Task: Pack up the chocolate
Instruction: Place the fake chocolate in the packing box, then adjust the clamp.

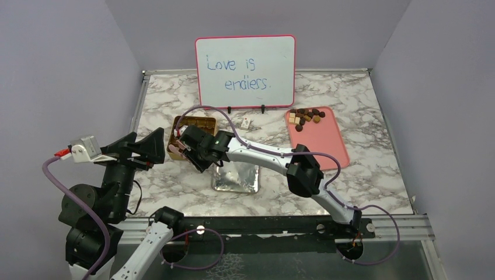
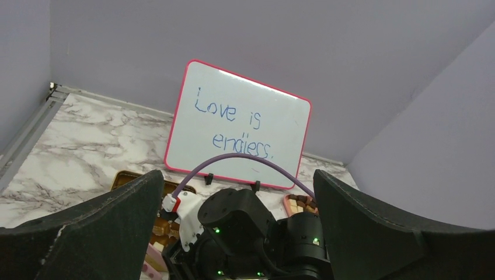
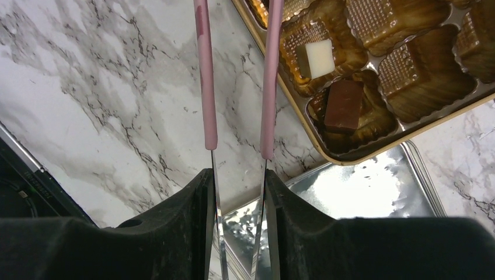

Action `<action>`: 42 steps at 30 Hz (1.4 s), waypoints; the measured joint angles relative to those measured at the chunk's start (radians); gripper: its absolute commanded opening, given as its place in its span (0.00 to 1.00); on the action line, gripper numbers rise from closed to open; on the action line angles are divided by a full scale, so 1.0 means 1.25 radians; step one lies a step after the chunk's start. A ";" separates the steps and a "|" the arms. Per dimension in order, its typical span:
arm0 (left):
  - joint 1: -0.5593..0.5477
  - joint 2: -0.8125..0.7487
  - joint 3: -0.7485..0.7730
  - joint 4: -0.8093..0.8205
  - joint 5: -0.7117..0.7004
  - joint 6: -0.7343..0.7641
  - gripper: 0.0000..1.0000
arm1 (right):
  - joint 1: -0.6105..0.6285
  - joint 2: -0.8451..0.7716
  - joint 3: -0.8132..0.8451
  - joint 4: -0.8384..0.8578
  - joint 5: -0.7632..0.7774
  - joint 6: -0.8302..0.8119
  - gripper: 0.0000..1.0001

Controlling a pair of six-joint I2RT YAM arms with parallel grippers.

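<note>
Marble worktop (image 1: 373, 175) between plain grey walls carries the job. Your tin (image 1: 201, 123) stands open, and its lid (image 1: 236, 178) lies just beside it on the near-right side.

Done: two pieces are packed. The right wrist view shows a cream square (image 3: 320, 58) and a brown bar (image 3: 343, 105), each seated in its own cup, side by side at one corner of the tin. The other cups in that view are bare.

Outstanding: the bulk of the chocolate (image 1: 304, 115) sits heaped on the pink tray (image 1: 327, 143), well to the right of the tin.

Your right pincer (image 3: 239, 181) is pinching a pair of tweezers (image 3: 206, 87). Their pink legs stand apart over bare worktop just beside the tin, with nothing between them as far as the view reaches. The tips run out of frame. Your left pincer (image 1: 142, 150) is spread wide and empty, to the left of the tin.

Judgement: you are at an early stage. Many trips to the tray lie ahead, then most likely the lid.
</note>
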 measured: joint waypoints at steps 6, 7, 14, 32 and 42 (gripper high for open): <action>0.000 -0.004 -0.021 -0.002 -0.014 0.005 0.99 | 0.000 -0.002 -0.008 -0.004 -0.001 -0.004 0.39; 0.000 -0.005 -0.027 -0.003 -0.015 0.005 0.99 | 0.000 -0.004 -0.009 -0.004 -0.001 -0.005 0.39; 0.000 -0.002 -0.067 -0.005 -0.029 0.026 0.99 | 0.000 -0.055 -0.060 0.004 -0.018 -0.007 0.38; 0.000 0.054 -0.215 0.015 0.081 0.011 0.95 | 0.000 -0.494 -0.466 0.057 0.044 0.037 0.38; 0.000 0.217 -0.272 0.107 0.286 -0.049 0.95 | 0.000 -0.677 -0.641 0.078 0.089 0.075 0.35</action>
